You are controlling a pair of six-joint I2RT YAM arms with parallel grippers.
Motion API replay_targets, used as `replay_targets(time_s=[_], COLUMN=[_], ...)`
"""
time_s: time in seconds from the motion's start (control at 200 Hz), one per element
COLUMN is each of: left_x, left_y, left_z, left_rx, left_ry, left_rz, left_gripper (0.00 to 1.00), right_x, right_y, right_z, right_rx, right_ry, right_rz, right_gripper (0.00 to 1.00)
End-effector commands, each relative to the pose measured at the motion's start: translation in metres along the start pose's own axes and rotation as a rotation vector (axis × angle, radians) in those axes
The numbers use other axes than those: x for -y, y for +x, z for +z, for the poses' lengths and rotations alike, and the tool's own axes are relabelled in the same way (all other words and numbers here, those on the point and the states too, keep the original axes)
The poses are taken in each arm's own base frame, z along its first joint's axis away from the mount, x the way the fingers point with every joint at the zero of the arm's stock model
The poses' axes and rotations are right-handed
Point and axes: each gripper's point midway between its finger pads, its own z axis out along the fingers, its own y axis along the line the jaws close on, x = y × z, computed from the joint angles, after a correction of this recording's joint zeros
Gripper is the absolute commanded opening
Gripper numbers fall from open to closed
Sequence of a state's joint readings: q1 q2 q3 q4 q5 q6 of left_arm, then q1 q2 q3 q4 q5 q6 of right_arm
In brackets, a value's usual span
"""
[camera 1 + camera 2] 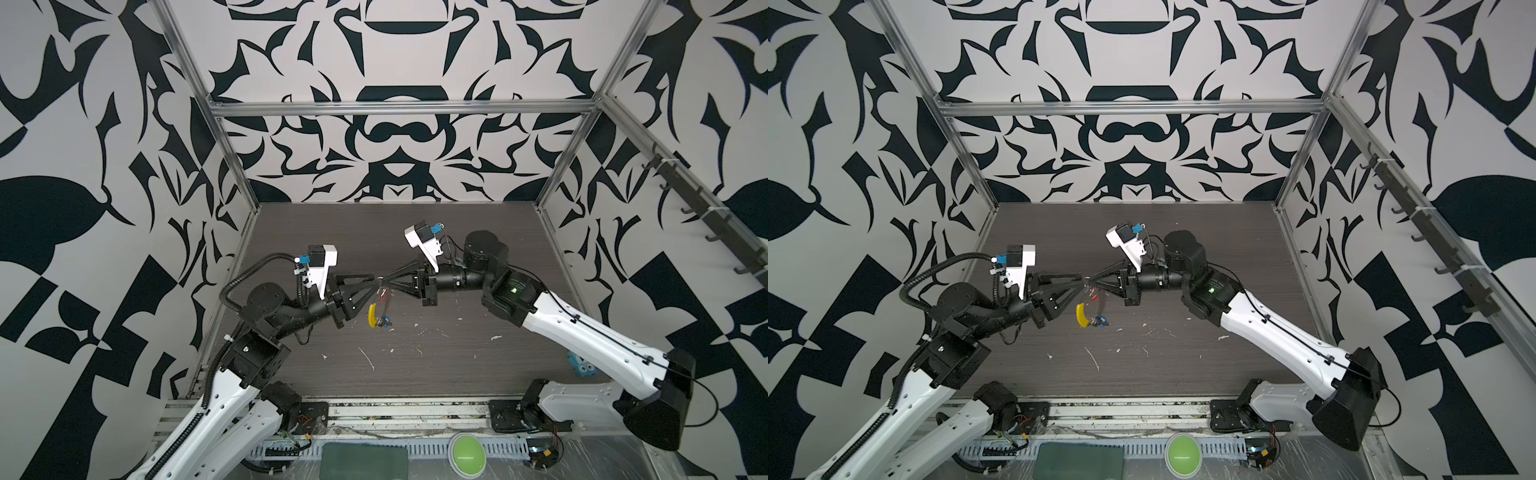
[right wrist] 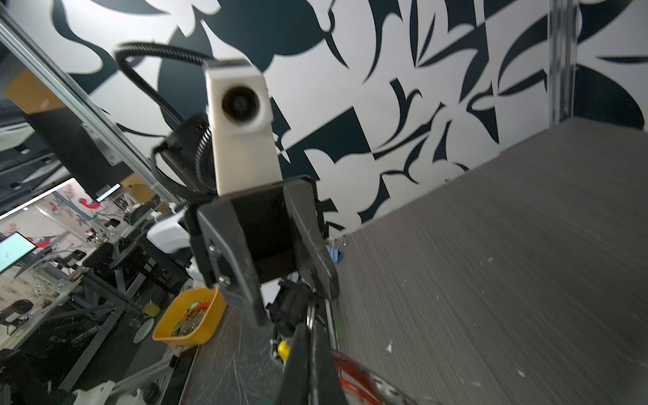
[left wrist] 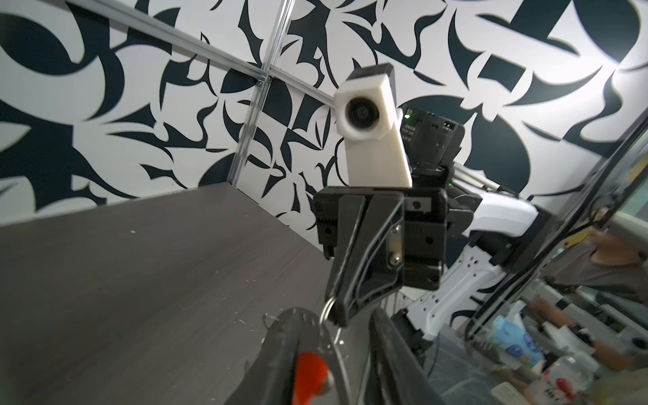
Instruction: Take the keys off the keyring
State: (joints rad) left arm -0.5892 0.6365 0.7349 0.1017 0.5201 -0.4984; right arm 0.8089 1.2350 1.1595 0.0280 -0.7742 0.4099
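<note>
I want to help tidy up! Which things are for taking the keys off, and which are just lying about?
For the job: keyring, pinched by the right gripper; red key; blue key.
Just lying about: light-blue block; green dome; yellow tray.

Two small keys (image 1: 385, 322), one keyring (image 1: 372, 314)

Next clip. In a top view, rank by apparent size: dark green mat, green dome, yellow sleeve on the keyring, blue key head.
1. dark green mat, though the frame edge cuts it
2. green dome
3. yellow sleeve
4. blue key head
Sleeve and key appear to hang above the table, nearer the camera; the order is clear anyway.
</note>
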Motion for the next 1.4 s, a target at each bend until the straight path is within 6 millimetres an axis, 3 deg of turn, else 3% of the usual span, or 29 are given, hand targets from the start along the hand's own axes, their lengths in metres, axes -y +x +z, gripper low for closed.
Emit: replay_targets(time_s=[0.0, 0.27, 0.56, 0.75, 1.01, 1.395], left_x=[0.014, 0.026, 0.035, 0.035, 0.026, 0.031], left_y=[-0.003, 0.015, 0.022, 0.025, 0.029, 0.020], left_z=[-0.006, 0.001, 0.010, 0.012, 0.013, 0.016], left_rx=[-0.044, -0.270, -0.398, -0.425, -0.438, -0.414], left_ry=[0.018, 0.084, 0.167, 0.174, 0.130, 0.163], left_rz=[0.020, -0.038, -0.114, -0.121, -0.112, -0.072], left_gripper=[0.39, 0.36, 0.32, 0.25, 0.31, 0.22], right_x=[-0.021, -0.027, -0.031, -0.030, -0.037, -0.035], right_y=[-0.010, 0.005, 0.003, 0.001, -0.005, -0.005], right_z=[-0.015, -0.024, -0.024, -0.024, -0.025, -0.023], right_rx=[-0.041, -0.206, -0.259, -0.260, -0.244, -0.242], right_ry=[0.025, 0.036, 0.027, 0.036, 0.017, 0.014], right_rz=[-0.100, -0.153, -0.158, -0.162, -0.166, -0.152], right_gripper=[0.00, 0.00, 0.00, 0.00, 0.00, 0.00])
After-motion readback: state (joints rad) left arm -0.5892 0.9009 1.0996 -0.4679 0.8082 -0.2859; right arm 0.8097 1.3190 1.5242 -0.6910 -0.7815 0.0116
